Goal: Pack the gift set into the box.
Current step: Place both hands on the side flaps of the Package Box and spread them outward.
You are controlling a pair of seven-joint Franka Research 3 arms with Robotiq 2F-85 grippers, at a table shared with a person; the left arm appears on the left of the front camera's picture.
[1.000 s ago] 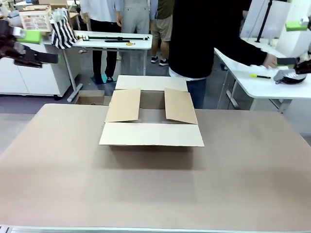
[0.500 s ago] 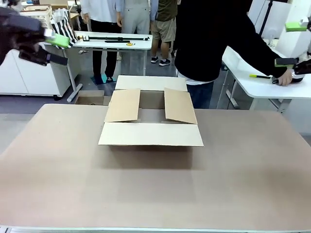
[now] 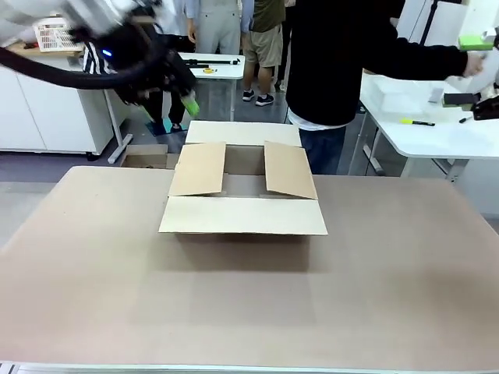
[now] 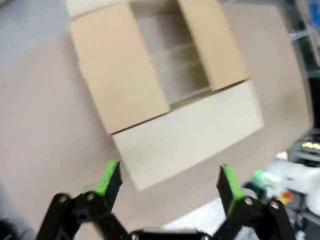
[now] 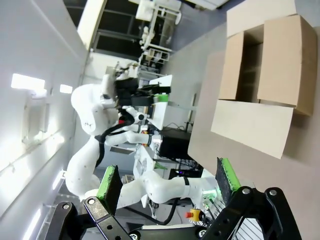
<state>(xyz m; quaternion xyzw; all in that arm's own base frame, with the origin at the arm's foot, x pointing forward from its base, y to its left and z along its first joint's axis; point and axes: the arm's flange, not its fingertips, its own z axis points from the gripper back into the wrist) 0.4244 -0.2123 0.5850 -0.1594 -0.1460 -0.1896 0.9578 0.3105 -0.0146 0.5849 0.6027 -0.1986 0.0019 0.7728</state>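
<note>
Tabletop | left end effector [image 4: 169, 175] open, empty, above near-left corner of box [image 4: 165, 90] | box's long axis sideways | right end effector [image 5: 167, 186] open, farther from box

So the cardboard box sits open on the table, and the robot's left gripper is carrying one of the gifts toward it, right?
Not quite. The box does sit open on the table, but the left gripper carries nothing. The left wrist view shows its fingers spread wide apart, with nothing held between them and the box below.

Matt brown cardboard box [image 3: 243, 214]
</note>
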